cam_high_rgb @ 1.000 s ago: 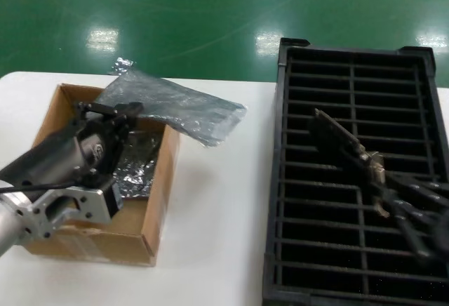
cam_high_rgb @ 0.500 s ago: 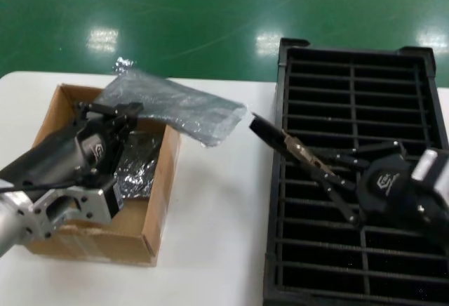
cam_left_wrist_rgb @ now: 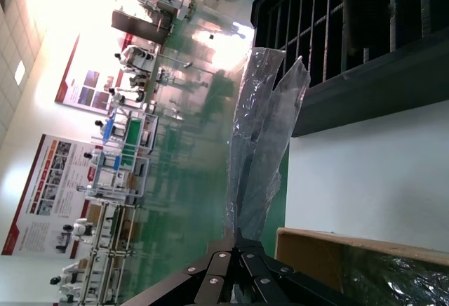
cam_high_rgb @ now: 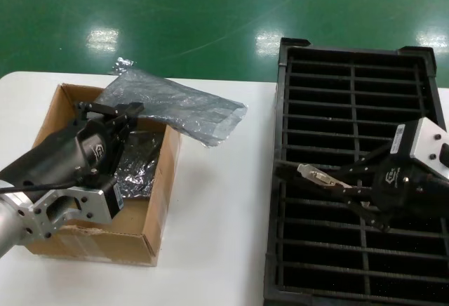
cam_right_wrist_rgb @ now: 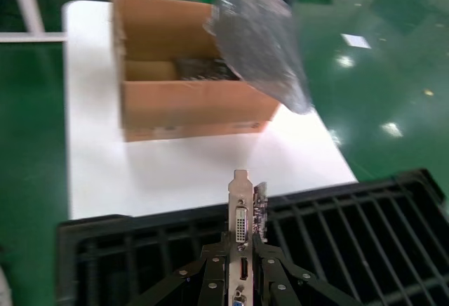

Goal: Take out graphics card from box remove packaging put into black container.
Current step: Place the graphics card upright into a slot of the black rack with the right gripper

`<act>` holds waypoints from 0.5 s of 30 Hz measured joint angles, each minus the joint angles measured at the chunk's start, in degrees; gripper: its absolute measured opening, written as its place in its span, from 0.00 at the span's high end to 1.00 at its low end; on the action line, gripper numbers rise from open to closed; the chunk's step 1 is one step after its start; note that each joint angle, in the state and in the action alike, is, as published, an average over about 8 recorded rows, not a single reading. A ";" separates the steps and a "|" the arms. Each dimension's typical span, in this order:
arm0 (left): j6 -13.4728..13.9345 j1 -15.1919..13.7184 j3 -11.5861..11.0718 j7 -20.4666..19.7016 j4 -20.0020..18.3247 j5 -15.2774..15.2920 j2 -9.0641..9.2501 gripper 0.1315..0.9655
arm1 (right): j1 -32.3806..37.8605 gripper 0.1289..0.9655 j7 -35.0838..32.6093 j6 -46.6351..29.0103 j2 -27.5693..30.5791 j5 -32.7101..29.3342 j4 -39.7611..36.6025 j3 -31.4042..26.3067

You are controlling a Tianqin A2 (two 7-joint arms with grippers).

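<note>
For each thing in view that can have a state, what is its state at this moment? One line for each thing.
graphics card: out of its bag, held over the black container, not yet in a slot.
right claw: shut on the graphics card.
left claw: shut on the packaging, above the box.
packaging: emptied, held up over the box's far edge.
box: open-topped, another silver bag inside.
black container: slots in view empty.

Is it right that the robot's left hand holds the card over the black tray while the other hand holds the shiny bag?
No, the sides are swapped. The head view shows the right hand holding the graphics card over the black tray, the left hand holding the shiny bag.
</note>
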 joint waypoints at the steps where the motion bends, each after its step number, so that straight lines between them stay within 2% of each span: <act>1: 0.00 0.00 0.00 0.00 0.00 0.00 0.00 0.99 | 0.69 0.93 -0.28 -1.15 -0.07 0.50 0.02 -0.04; 6: 0.00 0.00 0.00 0.00 0.00 0.00 0.00 0.99 | 2.47 0.93 -2.08 -4.80 0.18 3.19 0.56 0.30; 15: 0.00 0.00 0.00 0.00 0.00 0.00 0.00 0.99 | 2.67 0.93 -2.78 -5.58 0.47 4.06 0.80 0.59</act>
